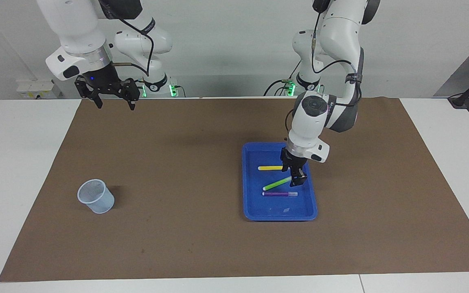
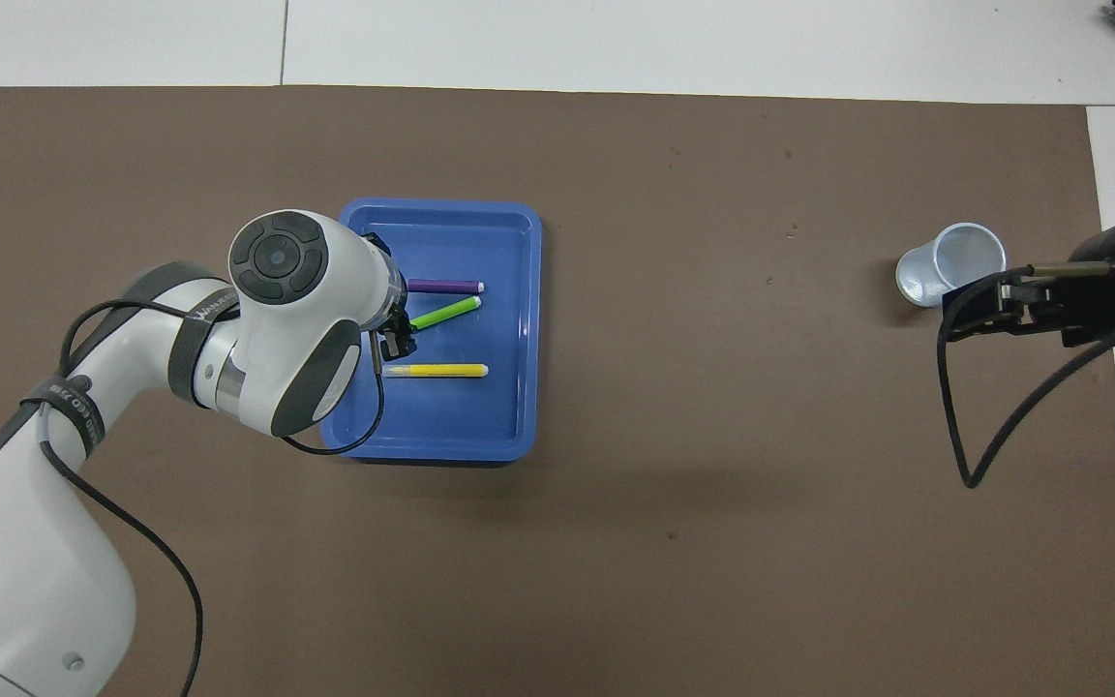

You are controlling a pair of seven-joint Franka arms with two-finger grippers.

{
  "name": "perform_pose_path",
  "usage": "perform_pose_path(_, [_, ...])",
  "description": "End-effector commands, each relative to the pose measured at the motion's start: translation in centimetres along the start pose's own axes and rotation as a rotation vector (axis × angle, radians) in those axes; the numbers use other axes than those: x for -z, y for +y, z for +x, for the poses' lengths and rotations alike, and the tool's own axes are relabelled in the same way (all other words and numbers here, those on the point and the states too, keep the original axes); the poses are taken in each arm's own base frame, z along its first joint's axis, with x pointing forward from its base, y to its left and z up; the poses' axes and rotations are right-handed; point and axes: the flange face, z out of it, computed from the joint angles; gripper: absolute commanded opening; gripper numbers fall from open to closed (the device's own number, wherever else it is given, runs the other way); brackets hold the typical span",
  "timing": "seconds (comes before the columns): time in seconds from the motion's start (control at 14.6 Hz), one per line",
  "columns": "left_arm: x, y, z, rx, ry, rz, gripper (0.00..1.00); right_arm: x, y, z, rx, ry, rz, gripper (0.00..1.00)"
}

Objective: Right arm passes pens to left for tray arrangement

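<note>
The blue tray lies on the brown mat toward the left arm's end, also in the overhead view. In it lie a yellow pen nearest the robots and a purple pen farthest. Between them the green pen lies slanted. My left gripper reaches down over the tray, open above the pens. My right gripper is open and empty, raised over the mat's edge by its base, waiting.
A translucent bluish cup sits on the mat toward the right arm's end. The brown mat covers most of the white table.
</note>
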Motion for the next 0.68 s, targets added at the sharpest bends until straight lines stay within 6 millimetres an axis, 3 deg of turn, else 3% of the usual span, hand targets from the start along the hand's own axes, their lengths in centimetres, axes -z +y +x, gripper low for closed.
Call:
perform_pose_path(0.0, [-0.5,-0.6,0.3,0.02,-0.013,-0.005,0.51,-0.1,0.1,-0.6,0.013,0.002,-0.006,1.0])
perform_pose_path(0.62, [-2.8,-1.2,1.1,0.021,-0.039,-0.03,0.51,-0.1,0.1,-0.6,0.011,0.003,-0.006,1.0])
